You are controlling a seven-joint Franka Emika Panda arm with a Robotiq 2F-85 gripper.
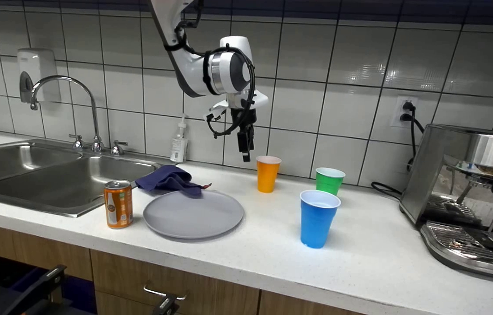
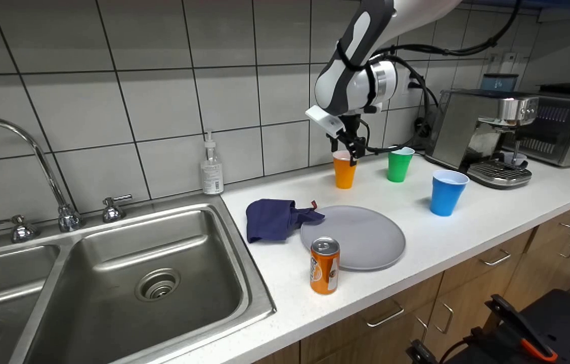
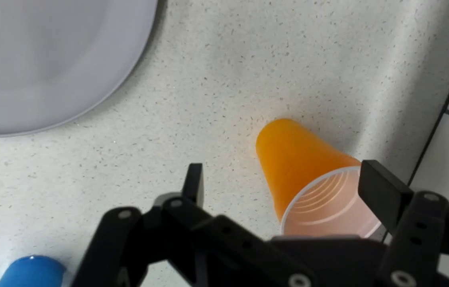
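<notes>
Wrist view looks down past the end effector, whose two fingers stand wide apart and hold nothing. The nearest thing is the orange cup, seen below them. In an exterior view, a small gap shows between the fingertips and the cup's rim, so they do not touch. The cup stands upright on the counter, close to the tile wall.

In the wrist view, one finger covers a bit of the cup's rim. In an exterior view, the end of the white arm blocks some of the orange cup. The blue cup and the gray plate run off the edges of the wrist view. In an exterior view, the blue cup hides the bottom of the green cup. A tiny red bit by the dark blue cloth is too small to make out.

White counter shows between the orange cup and the plate, and between the orange cup and the blue cup, so there is room there. Behind the orange cup, the wall makes it tight. The front edge of the counter runs past the plate and the blue cup, with wooden drawers under it. Past the plate are the orange can and the sink; well away on the other side is the coffee machine.
</notes>
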